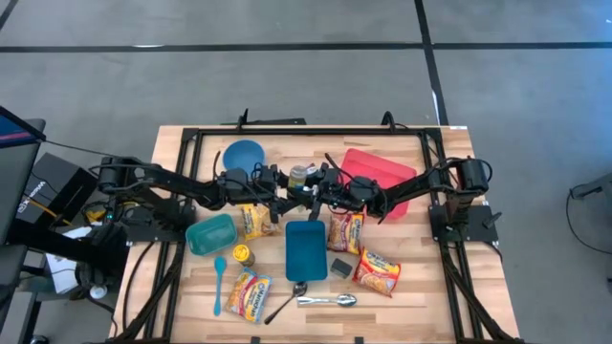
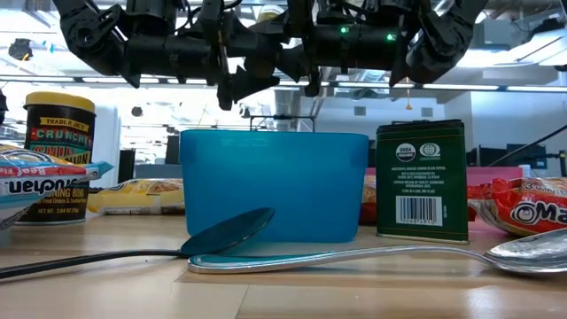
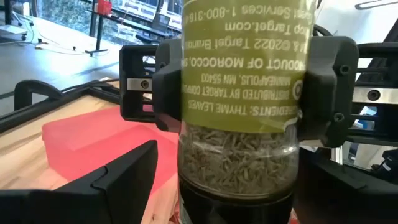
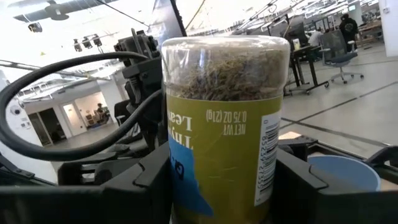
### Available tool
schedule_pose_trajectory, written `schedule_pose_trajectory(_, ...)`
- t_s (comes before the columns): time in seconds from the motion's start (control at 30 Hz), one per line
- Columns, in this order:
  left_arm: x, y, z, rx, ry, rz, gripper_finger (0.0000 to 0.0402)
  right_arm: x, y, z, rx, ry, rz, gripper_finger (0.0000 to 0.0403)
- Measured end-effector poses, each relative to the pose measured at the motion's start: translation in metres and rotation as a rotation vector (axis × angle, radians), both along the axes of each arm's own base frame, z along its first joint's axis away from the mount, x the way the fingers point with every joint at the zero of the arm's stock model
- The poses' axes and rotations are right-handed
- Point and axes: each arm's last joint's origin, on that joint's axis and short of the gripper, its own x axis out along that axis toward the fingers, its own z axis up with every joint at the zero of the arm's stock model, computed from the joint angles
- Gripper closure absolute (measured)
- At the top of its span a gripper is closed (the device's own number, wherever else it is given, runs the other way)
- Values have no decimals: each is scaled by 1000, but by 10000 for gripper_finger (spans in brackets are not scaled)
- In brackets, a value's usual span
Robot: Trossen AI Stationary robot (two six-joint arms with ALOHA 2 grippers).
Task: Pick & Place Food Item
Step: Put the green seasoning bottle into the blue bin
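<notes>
A glass jar of thyme leaves (image 1: 300, 175) with a yellow-green label hangs upside down above the table's middle, its dark cap (image 3: 236, 205) pointing down. My right gripper (image 4: 227, 186) reaches in from the right and is shut on the jar. From the left, my left gripper (image 3: 230, 186) faces it, open. Its two fingers (image 3: 118, 180) stand on either side of the jar's cap end, below the right gripper's fingers (image 3: 329, 81). I cannot tell whether they touch the jar. My right gripper pinches the jar's labelled middle (image 4: 180, 168) between its two fingers, one on each side. The fingers come in level from the table's right and lie across the jar. The jar stands upright but inverted, lifted clear of the table.
Under the arms lie ramen packets (image 1: 346, 231) and a blue bin (image 1: 306, 248). A red tray (image 1: 382, 177) sits at the far right and a blue bowl (image 1: 245, 153) at the far left. Nearer are a teal container (image 1: 210, 232), a yellow-lidded jar (image 1: 244, 255), a green tin (image 2: 421, 182) and spoons (image 1: 330, 300).
</notes>
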Motion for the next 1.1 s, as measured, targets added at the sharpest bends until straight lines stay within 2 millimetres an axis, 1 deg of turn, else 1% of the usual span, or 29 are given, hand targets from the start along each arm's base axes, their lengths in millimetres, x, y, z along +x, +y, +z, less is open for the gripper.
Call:
schedule_pose_trajectory(0.5, 0, 0, 0, 2, -1, -2, 204, 0, 0, 0, 3, -1, 0, 214)
schedule_pose_trajectory(0.63, 0, 0, 0, 2, 0, -1, 205, 0, 0, 0, 3, 0, 0, 214)
schedule_pose_trajectory(0.8, 0, 0, 0, 0, 1, -1, 178, 0, 0, 0, 0, 1, -1, 214)
schedule_pose_trajectory(0.87, 0, 0, 0, 0, 1, -1, 183, 0, 0, 0, 0, 1, 0, 214)
schedule_pose_trajectory(1.0, 0, 0, 0, 2, 0, -1, 208, 0, 0, 0, 3, 0, 0, 214)
schedule_pose_trajectory(1.1, 0, 0, 0, 2, 0, -1, 208, 0, 0, 0, 3, 1, 0, 214)
